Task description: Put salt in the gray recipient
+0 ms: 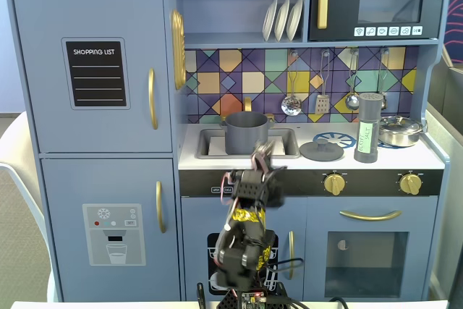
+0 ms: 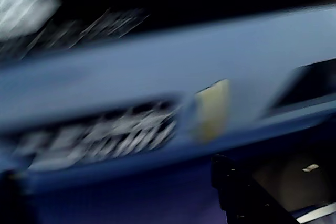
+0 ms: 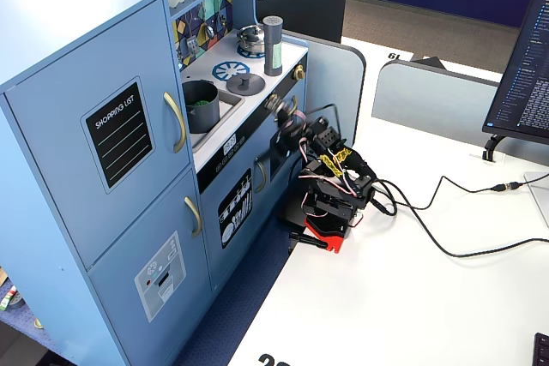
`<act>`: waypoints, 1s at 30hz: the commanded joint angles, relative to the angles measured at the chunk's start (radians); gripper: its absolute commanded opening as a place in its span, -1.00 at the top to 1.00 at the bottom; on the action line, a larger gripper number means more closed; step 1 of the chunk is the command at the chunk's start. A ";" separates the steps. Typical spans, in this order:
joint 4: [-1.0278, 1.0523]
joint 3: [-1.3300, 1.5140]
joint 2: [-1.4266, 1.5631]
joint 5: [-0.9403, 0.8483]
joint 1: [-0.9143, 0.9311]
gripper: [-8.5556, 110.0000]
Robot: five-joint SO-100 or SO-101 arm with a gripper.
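Observation:
The salt [image 1: 370,127] is a tall dark-gray shaker with a pale green label. It stands upright on the toy kitchen counter at the right, and shows too in the other fixed view [image 3: 273,45]. The gray recipient [image 1: 247,132], a matte gray pot, sits in the sink [image 3: 200,105]. My gripper [image 1: 262,155] is raised in front of the counter edge, below the pot and well left of the salt [image 3: 281,111]. It holds nothing. The wrist view is motion-blurred; one dark finger [image 2: 231,187] shows at lower right.
A flat gray lid [image 1: 321,150] lies on the stove between the pot and the salt. A shiny steel pan [image 1: 400,130] stands right of the salt. Gold knobs [image 1: 333,183] line the counter front. Cables [image 3: 429,229] and a monitor [image 3: 523,66] are on the white table.

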 commanded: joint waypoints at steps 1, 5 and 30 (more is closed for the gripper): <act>-0.101 0.146 0.017 0.058 -0.152 0.76; -0.141 0.242 0.018 0.069 -0.235 0.82; 0.074 0.382 0.138 0.072 -0.241 0.85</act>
